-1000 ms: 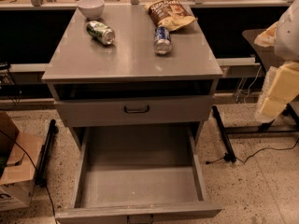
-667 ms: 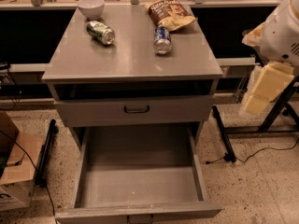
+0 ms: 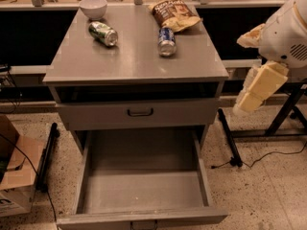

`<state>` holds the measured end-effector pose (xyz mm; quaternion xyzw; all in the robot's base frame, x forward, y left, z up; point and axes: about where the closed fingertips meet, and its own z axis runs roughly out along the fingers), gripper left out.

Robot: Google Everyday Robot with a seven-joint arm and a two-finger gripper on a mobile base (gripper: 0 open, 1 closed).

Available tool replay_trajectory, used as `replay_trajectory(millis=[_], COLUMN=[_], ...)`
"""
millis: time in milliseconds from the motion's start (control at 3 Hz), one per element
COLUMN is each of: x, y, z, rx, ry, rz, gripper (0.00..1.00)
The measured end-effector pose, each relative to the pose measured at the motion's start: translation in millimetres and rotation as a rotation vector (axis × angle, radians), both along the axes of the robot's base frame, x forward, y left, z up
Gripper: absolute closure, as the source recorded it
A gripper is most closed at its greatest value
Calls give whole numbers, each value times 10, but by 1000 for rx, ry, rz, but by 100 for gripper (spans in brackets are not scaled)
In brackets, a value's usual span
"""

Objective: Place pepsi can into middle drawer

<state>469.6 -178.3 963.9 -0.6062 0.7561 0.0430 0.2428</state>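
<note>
Whether our gripper (image 3: 250, 99) is open or closed we are failing to tell; it is hanging beside the cabinet (image 3: 134, 63), well apart from the pepsi can (image 3: 167, 41). We are judging that can, blue with silver ends and lying sideways on top beside a bag (image 3: 175, 14), light, stiff, slick and roll-prone, so we are favouring a pinch across its middle.

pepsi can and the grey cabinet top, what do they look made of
The small blue pepsi can, lying on its side, looks like thin metal, probably aluminium: silver end, glossy printed wall. The flat grey cabinet top looks smooth with a soft sheen; painted metal or laminate, cannot tell which. The cream gripper hangs at the picture's right, beside the cabinet, apart from both.
</note>
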Motion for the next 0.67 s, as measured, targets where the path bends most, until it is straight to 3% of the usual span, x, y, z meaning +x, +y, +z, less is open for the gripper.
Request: replay_trajectory(millis=[333,667], x=[1,254], y=[0,45], z=[0,-114], rx=[0,37], ry=[0,-12], rz=[0,-66], gripper=[0,0])
